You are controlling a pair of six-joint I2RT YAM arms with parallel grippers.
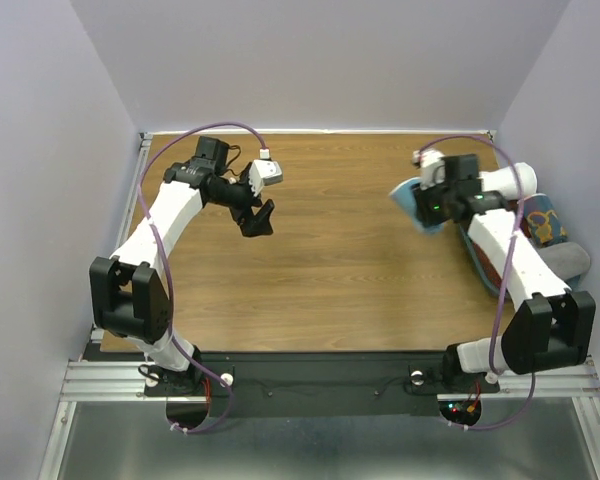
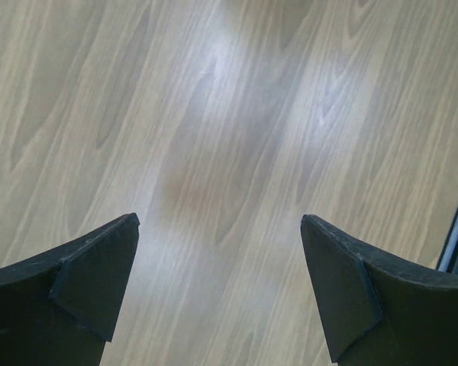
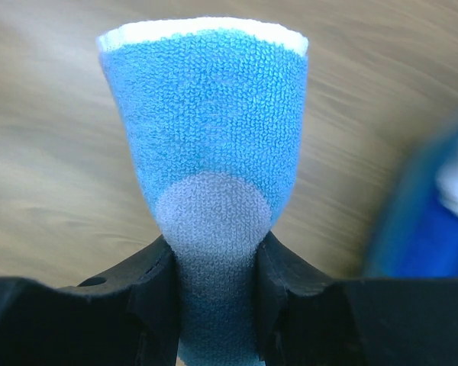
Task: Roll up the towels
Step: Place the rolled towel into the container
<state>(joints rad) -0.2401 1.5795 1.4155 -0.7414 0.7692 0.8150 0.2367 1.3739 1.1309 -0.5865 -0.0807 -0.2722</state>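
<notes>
Right gripper pinches a bunched fold of blue towel, lower centre; we judge it light, limp, best taken by corners. Left gripper gapes empty.

Two arms, left arm and right arm, one wooden table, several towels, among them blue towel and mustard-and-navy towel

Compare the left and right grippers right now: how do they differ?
The left gripper stands wide open and empty; the right gripper is shut on the blue towel. The left gripper hangs over bare table left of centre; the right gripper sits toward the right side. Both are black.
</notes>
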